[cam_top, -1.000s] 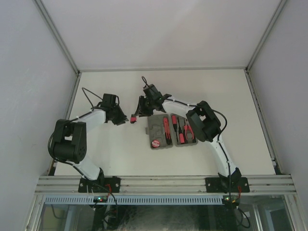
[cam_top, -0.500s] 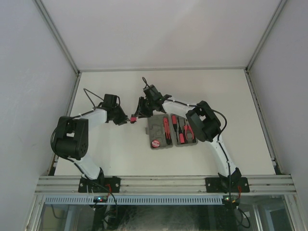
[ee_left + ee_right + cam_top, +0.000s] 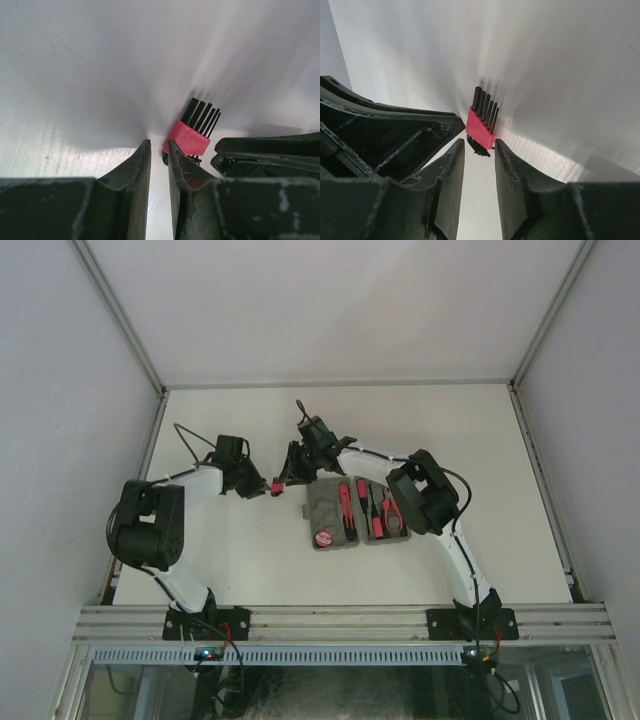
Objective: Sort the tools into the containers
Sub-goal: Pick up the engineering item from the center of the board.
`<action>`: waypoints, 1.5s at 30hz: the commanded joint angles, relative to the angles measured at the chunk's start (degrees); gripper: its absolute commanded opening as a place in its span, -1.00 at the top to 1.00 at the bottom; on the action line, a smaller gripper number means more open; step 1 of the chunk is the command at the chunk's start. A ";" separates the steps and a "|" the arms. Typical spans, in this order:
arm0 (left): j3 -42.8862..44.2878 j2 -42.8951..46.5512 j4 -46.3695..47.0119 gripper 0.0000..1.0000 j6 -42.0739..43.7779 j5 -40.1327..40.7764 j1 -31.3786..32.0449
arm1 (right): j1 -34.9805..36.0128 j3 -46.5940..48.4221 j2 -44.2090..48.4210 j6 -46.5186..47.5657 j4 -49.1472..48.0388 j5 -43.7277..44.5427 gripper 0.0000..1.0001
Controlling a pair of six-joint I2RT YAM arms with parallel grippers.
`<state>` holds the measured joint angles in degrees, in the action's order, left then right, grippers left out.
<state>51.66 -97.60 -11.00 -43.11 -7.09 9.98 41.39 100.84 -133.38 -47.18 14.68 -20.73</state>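
Note:
The red-black hex key set (image 3: 274, 488) lies on the white table between my two grippers, left of the case. In the left wrist view it (image 3: 187, 137) sits just past my right fingertip, outside the narrow gap of the left gripper (image 3: 159, 146), which is empty. In the right wrist view it (image 3: 481, 127) lies just beyond the tips of the open right gripper (image 3: 480, 145), in line with the gap. The grey tool case (image 3: 322, 495) lies open, with red-handled tools (image 3: 345, 505), screwdrivers (image 3: 372, 508) and pliers (image 3: 392, 512) in its recesses.
The left gripper (image 3: 260, 487) and right gripper (image 3: 284, 480) face each other a few centimetres apart. The right forearm (image 3: 425, 490) hangs over the case's right half. White walls close the table at the back and sides.
The left arm's elbow has swung up and the left gripper has edged a little toward the hex key set. The right arm and the case have not moved.

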 commanded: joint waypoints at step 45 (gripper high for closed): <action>3.46 -5.42 -4.38 0.56 0.99 3.03 2.55 | 0.50 3.61 -2.84 -1.02 -1.59 -1.05 0.43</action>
<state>55.00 -100.12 -12.21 -42.96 -4.25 11.84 41.76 103.72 -136.09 -46.70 16.97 -20.53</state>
